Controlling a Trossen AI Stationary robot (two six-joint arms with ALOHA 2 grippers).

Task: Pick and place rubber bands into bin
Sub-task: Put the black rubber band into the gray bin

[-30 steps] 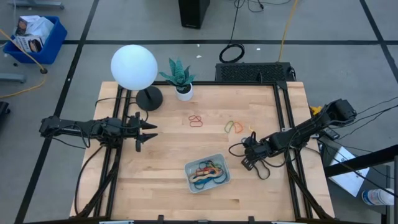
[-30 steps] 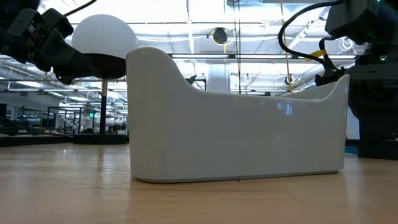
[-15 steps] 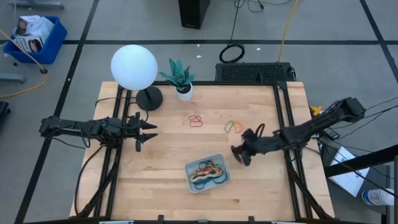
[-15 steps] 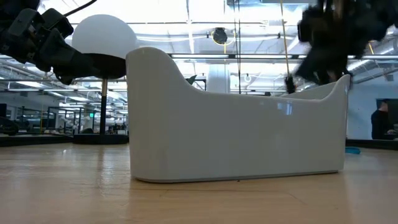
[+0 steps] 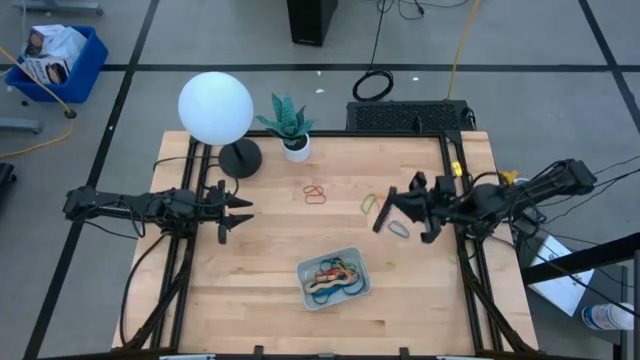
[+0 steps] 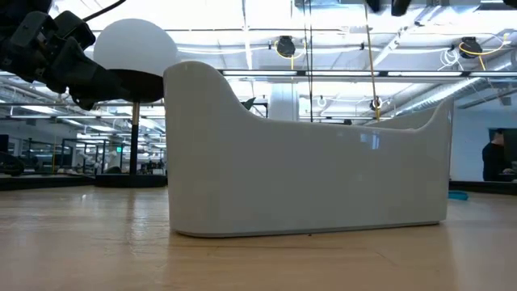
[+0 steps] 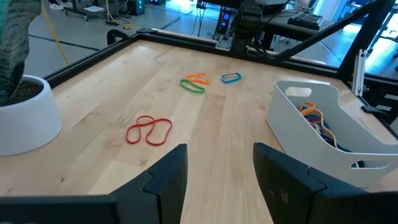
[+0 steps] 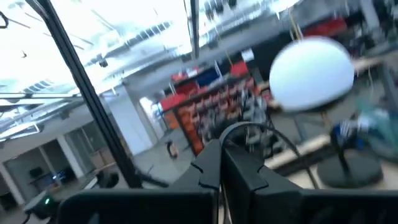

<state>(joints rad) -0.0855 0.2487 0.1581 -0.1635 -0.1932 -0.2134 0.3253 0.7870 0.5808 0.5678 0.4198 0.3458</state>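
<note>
My right gripper [image 5: 382,219] is clenched shut, hanging over the green and orange loops by the right edge of the pale wooden table [image 5: 260,290], so it could just poke a floppy band away. The left gripper [image 5: 240,211] sits released near the left edge. The small pale grey-blue tray [image 5: 335,277], toward the front edge, holds a tangle of thin coloured rubber bands [image 5: 333,274]; a red one [image 5: 314,193] lies loose near the back edge.

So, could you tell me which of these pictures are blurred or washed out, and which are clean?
Right wrist view: smeared throughout, the white globe lamp soft-edged. Low view: bright ceiling lights wash out the top, while the bin stays crisp. Left wrist view: sharp on the red rubber bands. High view: evenly lit.
</note>
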